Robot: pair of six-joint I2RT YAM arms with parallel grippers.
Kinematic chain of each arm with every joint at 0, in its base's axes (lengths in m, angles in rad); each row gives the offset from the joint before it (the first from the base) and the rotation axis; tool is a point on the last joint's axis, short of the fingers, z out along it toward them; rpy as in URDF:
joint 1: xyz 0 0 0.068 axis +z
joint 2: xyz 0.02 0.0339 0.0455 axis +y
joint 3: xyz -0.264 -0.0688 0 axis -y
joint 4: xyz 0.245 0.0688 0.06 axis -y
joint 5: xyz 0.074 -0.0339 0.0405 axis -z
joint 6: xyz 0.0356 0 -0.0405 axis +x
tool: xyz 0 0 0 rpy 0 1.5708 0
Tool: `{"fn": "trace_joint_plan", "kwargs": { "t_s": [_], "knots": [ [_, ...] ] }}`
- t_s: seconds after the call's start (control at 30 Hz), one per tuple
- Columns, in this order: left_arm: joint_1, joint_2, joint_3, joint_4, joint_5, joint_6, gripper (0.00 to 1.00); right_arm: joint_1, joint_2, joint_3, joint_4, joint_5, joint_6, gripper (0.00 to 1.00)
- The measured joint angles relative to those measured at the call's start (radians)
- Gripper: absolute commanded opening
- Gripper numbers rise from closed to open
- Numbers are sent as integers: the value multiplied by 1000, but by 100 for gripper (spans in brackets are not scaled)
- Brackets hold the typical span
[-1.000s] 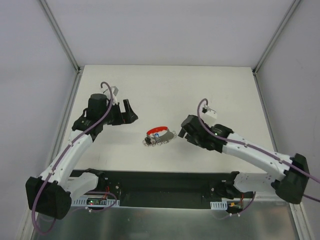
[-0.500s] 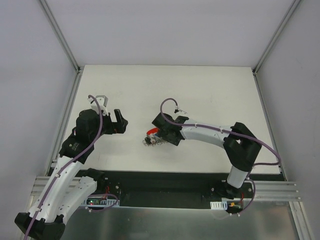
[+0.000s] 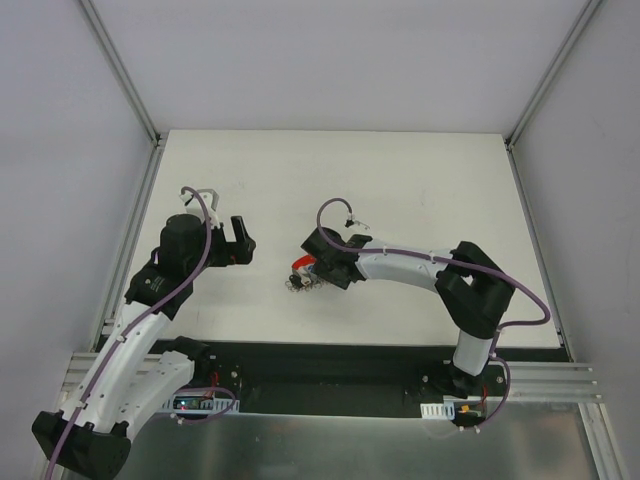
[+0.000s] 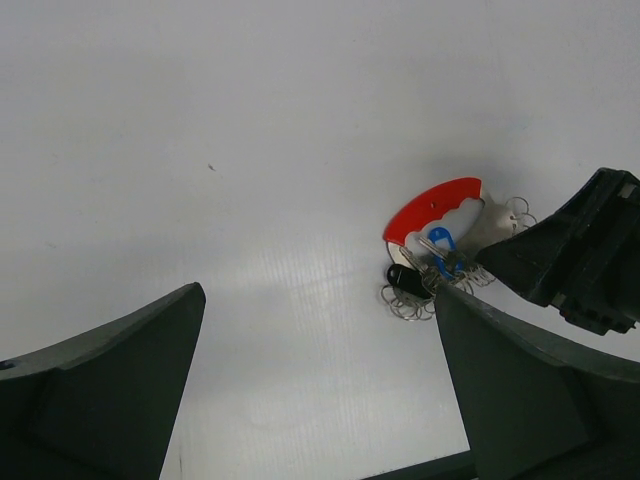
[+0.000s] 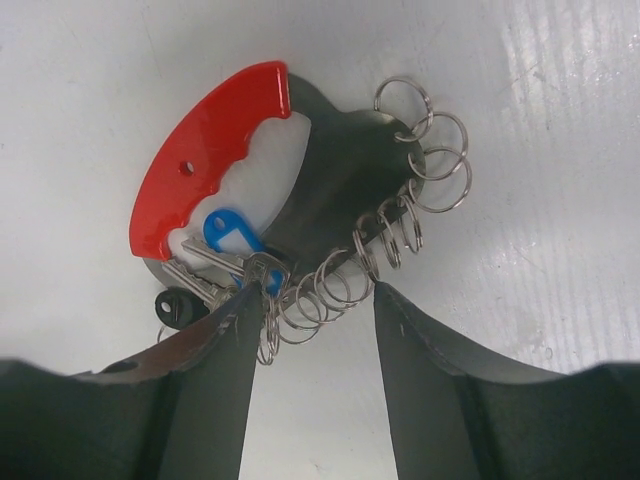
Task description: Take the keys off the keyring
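Vs 1 s ago: R gripper [image 3: 318,270] no longer out at 3 o'clock, now right on the keyring [image 3: 300,264] near desk [image 3: 420,180] centre. Fingers [image 5: 200,390] closer together than before but still w/ a gap, straddling the row of wire rings [image 5: 400,235] at the bunch's 6 o'clock edge; nothing clamped as far as visible. L gripper [image 3: 240,240] drawn back a bit, at 9 o'clock of the bunch, fingers wide apart, empty. Bunch itself approx. where it lay.

Judgement: grasp in progress, no key off yet; L side likely waiting to take the other end.

Hard to read: keys [image 5: 200,280] on top of a blue tag [image 5: 230,230], near the R finger tip; count unclear. Can't tell which ring carries which key. From above, gripper covers half the bunch. Grey plate [image 5: 340,180] behind the rings, purpose unclear.
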Motion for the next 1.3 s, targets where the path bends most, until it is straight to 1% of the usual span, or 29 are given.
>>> {"fn": "trace_joint_plan", "kwargs": {
  "t_s": [0.17, 0.37, 0.53, 0.67, 0.7, 0.77, 0.8, 0.9, 1.07, 1.2, 1.3],
  "knots": [
    [0, 8, 0, 0, -23, -2, 99, -3, 6, -3, 11, 15, -3, 50],
    [0, 5, 0, -2, -39, -2, 99, -4, 59, 14, -6, 31, -3, 50],
    [0, 28, 0, -3, -27, -1, 99, -7, 65, 18, 14, 29, -84, 49],
    [0, 18, 0, -3, -22, 0, 99, -18, 69, 21, 29, 13, -167, 40],
    [0, 16, 0, -3, -22, 1, 99, -19, 69, 18, 37, 10, -191, 32],
    [0, 14, 0, -3, -22, 1, 97, -21, 66, 6, 63, 10, -253, 25],
    [0, 15, 0, -3, -22, 1, 93, -21, 62, -3, 77, 13, -279, 17],
    [0, 17, 0, -3, -21, 2, 86, -24, 41, -31, 118, 18, -395, 1],
    [0, 14, 0, -2, -10, 5, 85, -47, -11, -67, 196, -10, -607, 1],
    [0, -10, 0, -2, 26, 14, 85, -56, -129, -130, 241, -48, -752, 1],
    [0, -32, 0, -2, 69, 15, 89, -56, -223, -148, 255, -73, -829, 1]
  ]
}}
